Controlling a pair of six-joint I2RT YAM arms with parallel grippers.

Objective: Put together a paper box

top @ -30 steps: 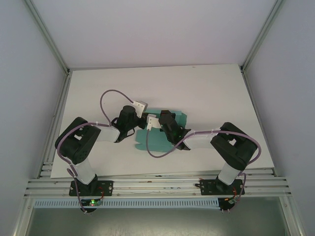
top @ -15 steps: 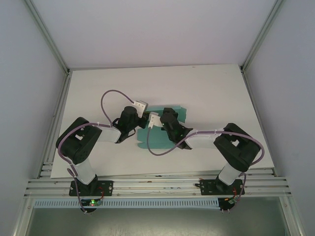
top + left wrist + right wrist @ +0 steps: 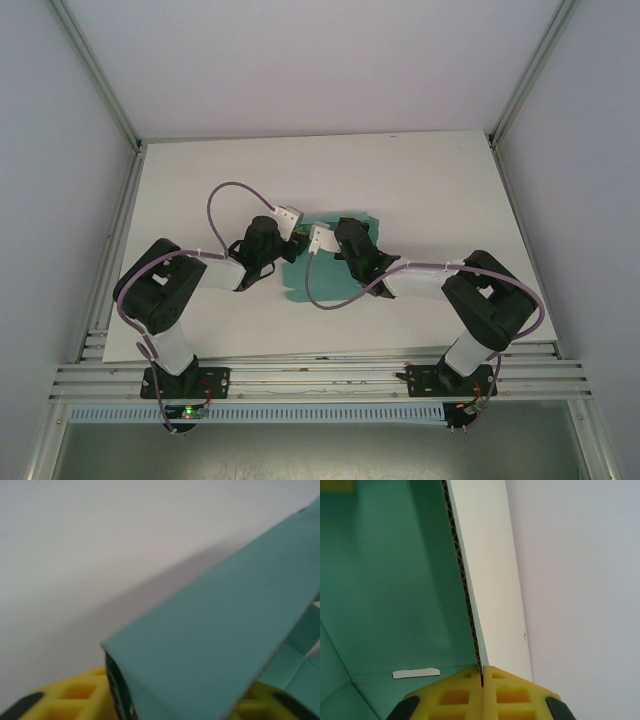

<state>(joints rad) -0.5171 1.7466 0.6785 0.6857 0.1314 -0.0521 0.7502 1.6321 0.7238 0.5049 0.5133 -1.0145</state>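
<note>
The paper box (image 3: 350, 221) is a teal-green die-cut sheet lying mid-table, partly folded up between the two arms. My right gripper (image 3: 481, 677) is shut on the edge of an upright panel (image 3: 395, 580); the green face is to its left and the pale back (image 3: 492, 580) to its right. A small slot (image 3: 416, 673) is cut in the sheet near the yellow fingertips (image 3: 512, 695). My left gripper (image 3: 170, 705) is opening around another raised panel (image 3: 215, 630), whose corrugated edge runs down between the yellow fingers (image 3: 65, 700). From above, the left gripper (image 3: 290, 237) and right gripper (image 3: 335, 240) meet over the sheet.
The white table (image 3: 200, 190) stretches open to the far side and both sides of the sheet. Purple cables (image 3: 225, 190) loop above each wrist. An aluminium rail (image 3: 320, 375) runs along the near edge by the arm bases.
The right gripper has moved slightly right and toward the far side with its panel, drawing the sheet along. The left arm has hardly moved.
</note>
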